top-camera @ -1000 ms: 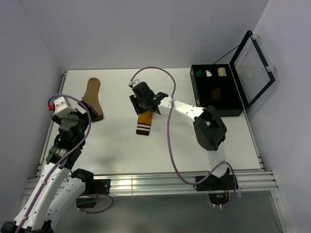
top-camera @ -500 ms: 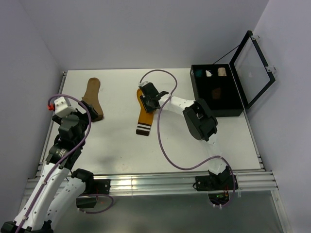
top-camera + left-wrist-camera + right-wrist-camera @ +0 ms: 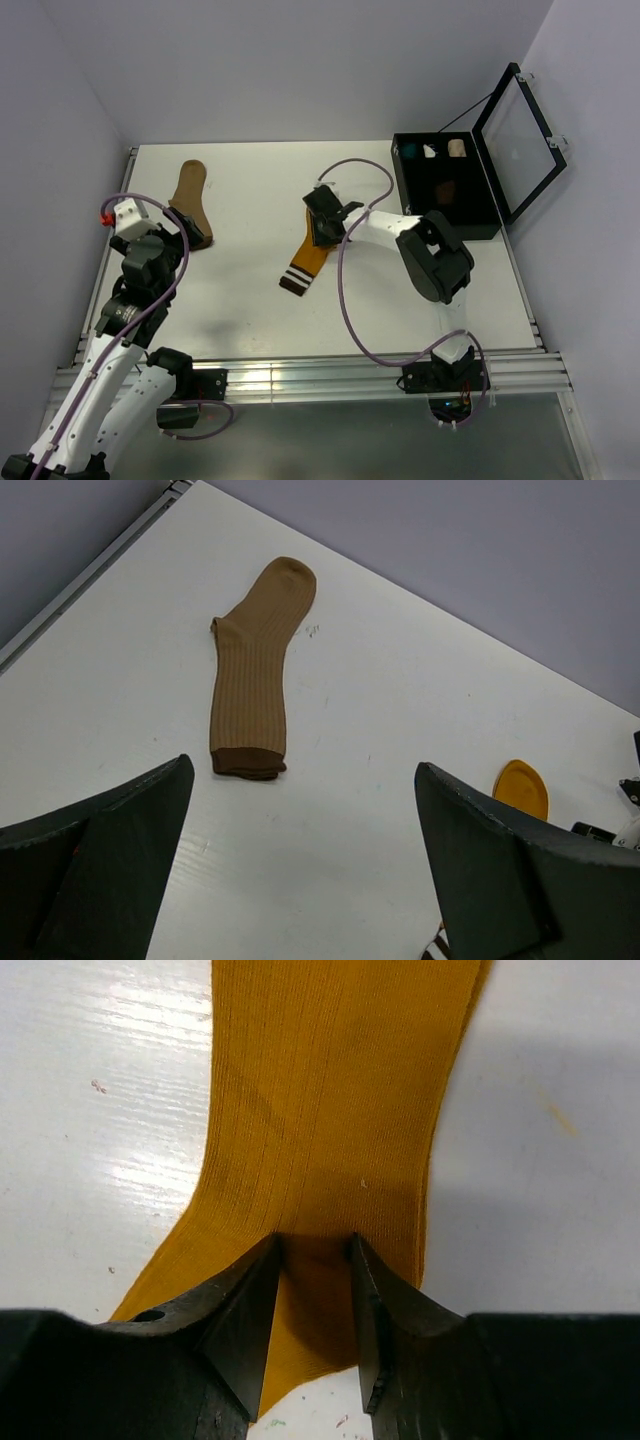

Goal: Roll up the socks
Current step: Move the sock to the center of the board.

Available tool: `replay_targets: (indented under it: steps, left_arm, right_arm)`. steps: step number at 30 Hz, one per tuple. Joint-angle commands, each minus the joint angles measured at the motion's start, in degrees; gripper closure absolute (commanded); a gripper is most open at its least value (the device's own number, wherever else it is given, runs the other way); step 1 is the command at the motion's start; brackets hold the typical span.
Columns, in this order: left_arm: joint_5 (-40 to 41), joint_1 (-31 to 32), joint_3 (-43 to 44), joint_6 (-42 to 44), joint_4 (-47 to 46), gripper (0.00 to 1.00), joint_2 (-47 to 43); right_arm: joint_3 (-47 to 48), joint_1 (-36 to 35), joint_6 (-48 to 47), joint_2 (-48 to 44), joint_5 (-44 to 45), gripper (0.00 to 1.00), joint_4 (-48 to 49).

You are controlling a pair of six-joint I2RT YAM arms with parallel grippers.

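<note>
– Under the right gripper (image 3: 322, 222), seen from above, can't find one end of the mustard sock (image 3: 308, 255). Covered up?
– Yes, tucked right under. Up close, easy to see: partly open just over that sock, with yellow cloth showing between the two fingers (image 3: 245, 1325). Cut off at the top edge of that close picture, though.
– And the striped cuff (image 3: 294, 281)?
– Flat on the white table (image 3: 240, 310), at the end away from the gripper, toward the near side. Only a tiny bit peeking in at the bottom of the left wrist picture.
– Left gripper (image 3: 302, 770)?
– Spread wide, holding nothing, hanging over the table. Just past it, the tan sock (image 3: 255, 670), lying flat, dark end nearest. From above, hard to see that dark end, partly behind the gripper.
– Black box (image 3: 397, 180) at the far right?
– Open, with the lid (image 3: 520, 135) tipped up. Back row of pockets: teal bundle (image 3: 408, 151), white bundle (image 3: 430, 151), cream bundle (image 3: 457, 147), one each. Middle pocket: a brown lump (image 3: 447, 190), too dim to name.
</note>
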State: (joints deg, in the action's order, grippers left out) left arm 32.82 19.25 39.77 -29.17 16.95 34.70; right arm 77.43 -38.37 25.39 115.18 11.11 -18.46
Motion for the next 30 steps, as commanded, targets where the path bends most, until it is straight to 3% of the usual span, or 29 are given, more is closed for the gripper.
replay_targets:
  steps: [1, 7, 11, 14, 16, 17, 19, 24, 30]
  left_arm:
    - [-1.2, 0.3, 0.4, 0.5, -1.9, 0.02, 0.7]
    - [-3.3, 0.3, 1.2, -0.6, -1.1, 0.02, 2.0]
    - [-4.5, 0.3, 2.6, -1.5, 0.8, 0.01, 3.8]
    - [-5.2, 0.3, 3.2, -2.4, 1.6, 0.01, 4.4]
    - [-5.8, 0.3, 3.4, -2.8, 1.7, 0.01, 4.2]
    - [-5.9, 0.3, 3.3, -2.8, 1.6, 0.01, 4.2]
    - [-5.9, 0.2, 3.3, -3.2, 1.9, 0.02, 3.9]
    - [-5.8, 0.2, 2.9, -3.6, 3.0, 0.02, 3.3]
    - [-5.3, 0.2, 2.5, -3.4, 2.5, 0.02, 3.8]
  right_arm:
    - [-1.6, -0.5, 4.0, -4.2, 0.6, 0.57, -3.2]
    - [-6.4, -3.1, -1.6, -16.5, 4.1, 0.48, 4.6]
    - [-11.4, -5.3, -4.9, -26.1, 5.8, 0.35, 10.0]
    - [-17.1, -7.7, -8.3, -32.6, 7.2, 0.31, 16.3]
    - [-22.2, -8.6, -9.1, -35.8, 7.1, 0.20, 21.7]
    - [-23.7, -8.9, -9.0, -38.2, 6.3, 0.08, 23.3]
    - [-26.4, -8.9, -9.8, -39.8, 3.8, 0.03, 25.6]
    - [-28.8, -9.6, -13.6, -40.2, -0.5, 0.06, 25.3]
    - [-31.2, -15.2, -20.3, -35.9, -1.6, 0.22, 26.8]
